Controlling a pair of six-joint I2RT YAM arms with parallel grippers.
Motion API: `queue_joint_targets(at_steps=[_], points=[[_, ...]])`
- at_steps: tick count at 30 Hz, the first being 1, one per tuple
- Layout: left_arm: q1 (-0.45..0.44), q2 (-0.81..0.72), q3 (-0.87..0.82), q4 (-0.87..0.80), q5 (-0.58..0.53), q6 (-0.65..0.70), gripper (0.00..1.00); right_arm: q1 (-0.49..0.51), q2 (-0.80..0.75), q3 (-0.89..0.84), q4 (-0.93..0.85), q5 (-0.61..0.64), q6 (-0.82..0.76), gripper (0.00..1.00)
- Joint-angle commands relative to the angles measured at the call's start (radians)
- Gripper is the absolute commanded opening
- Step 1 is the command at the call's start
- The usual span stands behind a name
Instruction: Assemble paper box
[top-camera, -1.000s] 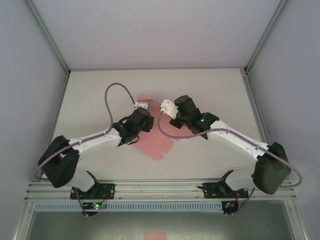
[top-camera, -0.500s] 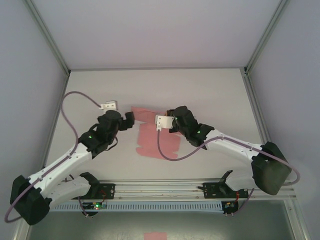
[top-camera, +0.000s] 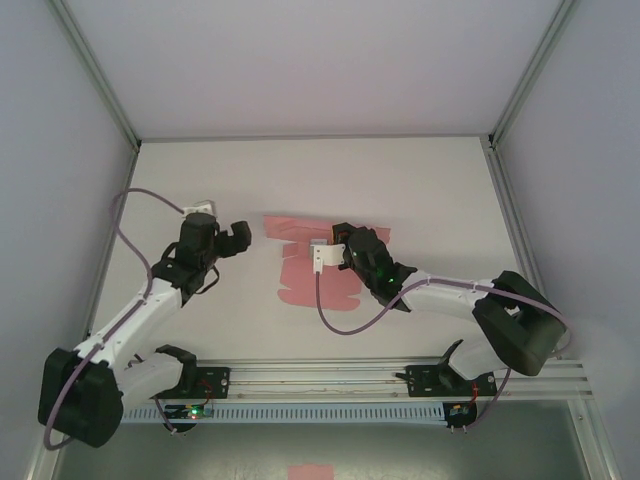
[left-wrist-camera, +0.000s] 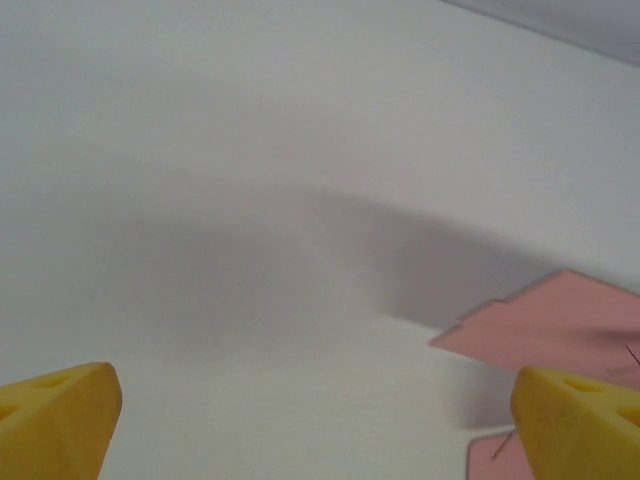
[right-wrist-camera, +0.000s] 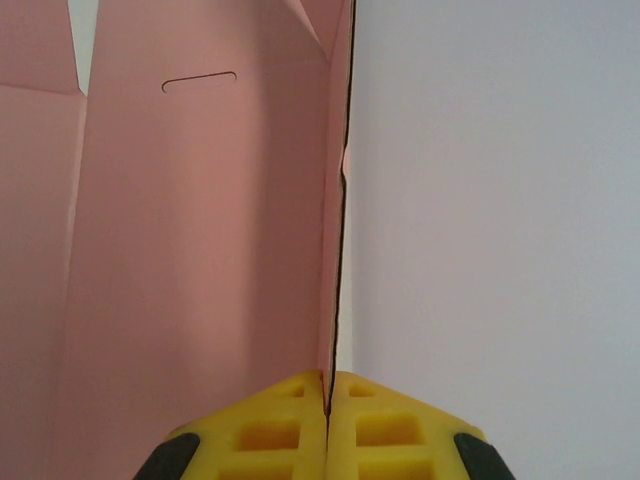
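Paper box (top-camera: 312, 278): pink die-cut sheet lying mostly flat on the table (top-camera: 430, 190). Its far-edge flap is pinched between the closed fingers of the right gripper (right-wrist-camera: 327, 385), so the step is judged an early first wall fold. Left gripper (top-camera: 238, 238): jaws wide apart, empty, well left of the box, and the next move likely calls for it to steady or raise the opposite flap. No brand, label or writing legible.

paper box (top-camera: 305, 278): plain pink, unprinted, centre of the top view
tabletop (top-camera: 430, 190): plain off-white
left fingers (left-wrist-camera: 55, 415): bright yellow, lower corners of the frame
right fingers (right-wrist-camera: 285, 425): bright yellow, black trim at bottom edge
left arm (top-camera: 125, 320): white links, black joints
right arm (top-camera: 450, 292): white links, black joints
cables (top-camera: 345, 325): mauve
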Motion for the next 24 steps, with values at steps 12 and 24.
queue_joint_targets(at_steps=[12,24], points=[[0.035,0.354,0.127,0.239,0.506,0.624,0.80,-0.057,-0.011,0.024,-0.067,-0.111,0.066,0.00],[0.094,0.545,0.363,0.038,0.705,0.691,0.64,-0.055,-0.024,0.036,-0.110,-0.107,0.065,0.00]])
